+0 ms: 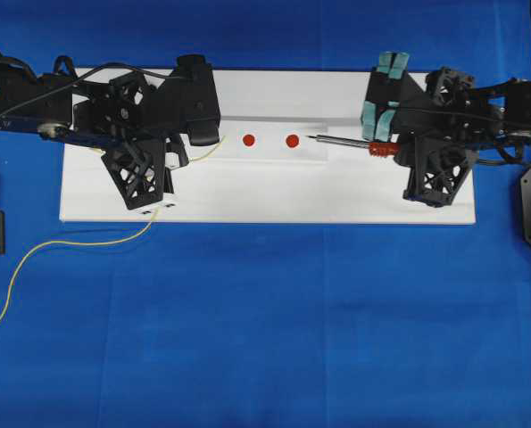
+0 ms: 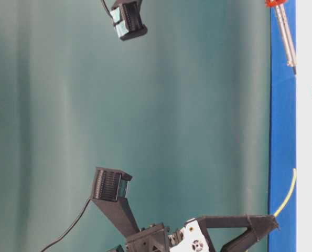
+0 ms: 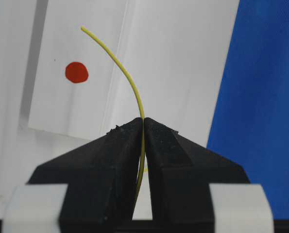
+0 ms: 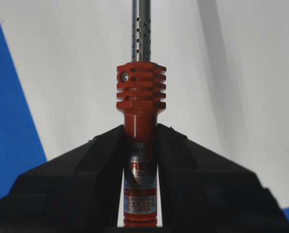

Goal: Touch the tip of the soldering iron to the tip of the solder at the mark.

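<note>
One soldering iron (image 1: 341, 141), one solder (image 1: 60, 243), three red marks (image 1: 248, 140), two hands (image 1: 198, 135).

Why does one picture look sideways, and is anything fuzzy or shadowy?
The table-level view is turned on its side, so the blue table runs up and down. In the left wrist view, the left claw up close looks a bit soft, while the solder is sharp. In the right wrist view, the soldering iron is crisp, with soft grey shadows on the white board.
</note>
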Robot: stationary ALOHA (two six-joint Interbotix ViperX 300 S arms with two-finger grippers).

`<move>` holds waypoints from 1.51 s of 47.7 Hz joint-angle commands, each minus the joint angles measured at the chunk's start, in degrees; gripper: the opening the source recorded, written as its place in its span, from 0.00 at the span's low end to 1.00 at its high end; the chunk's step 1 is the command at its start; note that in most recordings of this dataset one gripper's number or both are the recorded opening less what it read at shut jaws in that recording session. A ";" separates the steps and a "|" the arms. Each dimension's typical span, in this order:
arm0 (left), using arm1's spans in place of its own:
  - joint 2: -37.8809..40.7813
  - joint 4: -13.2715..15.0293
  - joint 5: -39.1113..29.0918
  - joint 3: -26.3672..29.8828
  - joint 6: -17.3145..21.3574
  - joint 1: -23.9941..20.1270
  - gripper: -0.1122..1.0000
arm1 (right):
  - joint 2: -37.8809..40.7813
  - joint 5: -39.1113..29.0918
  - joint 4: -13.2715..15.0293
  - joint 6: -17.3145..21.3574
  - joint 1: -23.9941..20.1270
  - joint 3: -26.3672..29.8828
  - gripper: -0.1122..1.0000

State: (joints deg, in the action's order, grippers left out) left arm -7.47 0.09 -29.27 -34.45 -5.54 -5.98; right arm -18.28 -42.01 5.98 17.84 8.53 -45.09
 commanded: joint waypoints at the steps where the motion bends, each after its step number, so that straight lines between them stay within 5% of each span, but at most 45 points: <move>1: -0.26 -0.09 0.70 1.76 -0.09 -0.09 0.12 | -1.05 0.09 0.44 0.26 -0.09 0.53 0.16; 37: 15.21 -0.09 2.37 17.67 0.26 0.79 0.12 | -0.79 2.11 1.49 0.35 -0.09 -0.44 0.16; 72: 16.79 -0.09 2.64 16.35 -0.26 0.09 0.12 | -0.53 3.69 1.49 0.44 -0.09 -1.41 0.16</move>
State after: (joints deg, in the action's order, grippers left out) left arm 10.46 0.09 -26.72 -18.46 -5.63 -5.80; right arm -18.37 -38.67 7.29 18.19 8.53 -47.29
